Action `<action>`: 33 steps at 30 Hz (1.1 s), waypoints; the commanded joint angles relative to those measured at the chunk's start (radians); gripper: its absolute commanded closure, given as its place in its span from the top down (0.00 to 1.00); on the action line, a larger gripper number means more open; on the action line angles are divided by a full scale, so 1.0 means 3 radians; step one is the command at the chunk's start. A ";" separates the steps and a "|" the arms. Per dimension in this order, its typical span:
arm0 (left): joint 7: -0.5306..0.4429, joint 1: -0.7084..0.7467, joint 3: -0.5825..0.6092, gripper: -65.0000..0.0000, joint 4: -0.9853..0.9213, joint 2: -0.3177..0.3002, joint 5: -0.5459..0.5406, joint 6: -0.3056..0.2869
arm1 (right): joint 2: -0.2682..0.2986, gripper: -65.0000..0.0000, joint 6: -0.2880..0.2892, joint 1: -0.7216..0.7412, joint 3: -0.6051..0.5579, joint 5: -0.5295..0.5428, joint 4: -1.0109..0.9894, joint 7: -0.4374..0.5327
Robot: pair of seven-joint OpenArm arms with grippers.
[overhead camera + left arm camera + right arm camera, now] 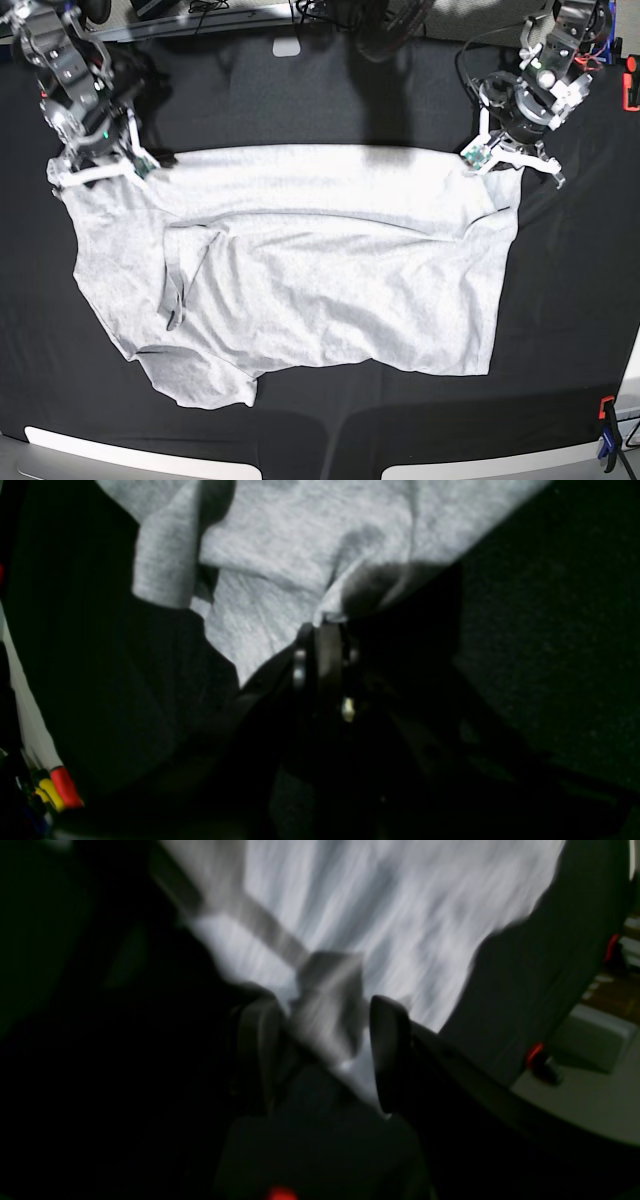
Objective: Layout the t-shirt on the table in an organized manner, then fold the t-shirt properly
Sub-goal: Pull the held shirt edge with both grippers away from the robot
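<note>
Shirt (300, 290) spread on black tabletop (570, 300), left hand (325, 622) clamped on shirt corner at upper right of base frame, right hand (320, 1050) at upper left, fingers (387, 1050) apart, straddling a fabric fold

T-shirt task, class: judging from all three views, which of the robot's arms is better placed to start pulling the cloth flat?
Probably the left: the left gripper is shut on a t-shirt corner. The right gripper straddles cloth with jaws apart.

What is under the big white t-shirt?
Under the t-shirt lies the table, its black cloth showing all around. The shirt covers the middle, so anything beneath there can't be seen.
</note>
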 commanded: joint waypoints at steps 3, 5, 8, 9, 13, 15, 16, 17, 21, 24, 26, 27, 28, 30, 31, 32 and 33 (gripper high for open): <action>0.0197 0.0019 -0.0013 0.00 -0.0011 -0.0045 -0.0106 -0.0008 | 0.0225 0.44 -0.0067 -0.0055 0.0034 -0.0038 0.0090 0.0013; 0.0197 0.0019 -0.0013 0.00 -0.0011 -0.0041 -0.0114 -0.0008 | 0.0292 0.44 -0.0067 -0.0075 0.0034 -0.0036 0.0089 0.0008; 0.0195 0.0017 -0.0013 0.00 -0.0011 -0.0038 -0.0113 -0.0008 | 0.0303 0.44 -0.0072 -0.0055 0.0034 -0.0038 0.0083 0.0060; 0.0197 0.0018 -0.0013 0.00 -0.0011 -0.0038 -0.0113 -0.0009 | 0.0299 0.44 -0.0071 -0.0055 0.0034 -0.0037 0.0083 0.0127; 0.0197 0.0018 -0.0013 0.00 -0.0011 -0.0038 -0.0113 -0.0009 | 0.0299 0.44 -0.0036 -0.0053 0.0034 -0.0039 -0.0071 0.0319; 0.0197 0.0018 -0.0013 0.00 -0.0011 -0.0038 -0.0113 -0.0009 | 0.0299 0.44 -0.0037 -0.0055 0.0034 -0.0039 -0.0170 0.0328; 0.0197 0.0018 -0.0013 0.00 -0.0011 -0.0038 -0.0113 -0.0009 | 0.0299 0.44 -0.0039 -0.0055 0.0034 -0.0041 -0.0212 0.0329; 0.0196 0.0017 -0.0013 0.00 -0.0011 -0.0038 -0.0113 -0.0009 | 0.0299 0.44 -0.0048 -0.0055 0.0034 -0.0053 -0.0247 0.0342; 0.0195 0.0017 -0.0013 0.00 -0.0011 -0.0038 -0.0113 -0.0009 | 0.0296 0.44 -0.0055 -0.0041 0.0034 -0.0189 -0.0324 0.0484; 0.0196 0.0017 -0.0013 0.00 -0.0011 -0.0038 -0.0113 -0.0009 | 0.0277 0.44 -0.0066 0.0036 0.0033 -0.0197 -0.0373 0.0493; 0.0196 0.0017 -0.0013 0.00 -0.0011 -0.0038 -0.0113 -0.0009 | 0.0234 0.44 -0.0061 0.0104 0.0033 -0.0202 -0.0426 0.0505; 0.0196 0.0017 -0.0013 0.00 -0.0011 -0.0038 -0.0113 -0.0009 | 0.0209 0.44 -0.0053 0.0140 0.0029 -0.0201 -0.0463 0.0507; 0.0196 0.0018 -0.0013 0.00 -0.0011 -0.0038 -0.0113 -0.0009 | 0.0181 0.44 -0.0038 0.0177 0.0029 -0.0201 -0.0502 0.0509; 0.0196 0.0017 -0.0013 0.00 -0.0011 -0.0038 -0.0113 -0.0009 | 0.0158 0.44 -0.0036 0.0205 0.0027 -0.0201 -0.0554 0.0505; 0.0197 0.0018 -0.0013 0.00 -0.0011 -0.0038 -0.0113 -0.0009 | 0.0159 0.41 -0.0038 0.0205 0.0025 -0.0201 -0.0554 0.0505; 0.0196 0.0018 -0.0013 0.00 -0.0011 -0.0038 -0.0113 -0.0009 | 0.0159 0.37 -0.0038 0.0203 0.0024 -0.0202 -0.0554 0.0504; 0.0197 0.0018 -0.0013 0.00 -0.0011 -0.0038 -0.0113 -0.0009 | 0.0159 0.31 -0.0037 0.0203 0.0024 -0.0201 -0.0554 0.0505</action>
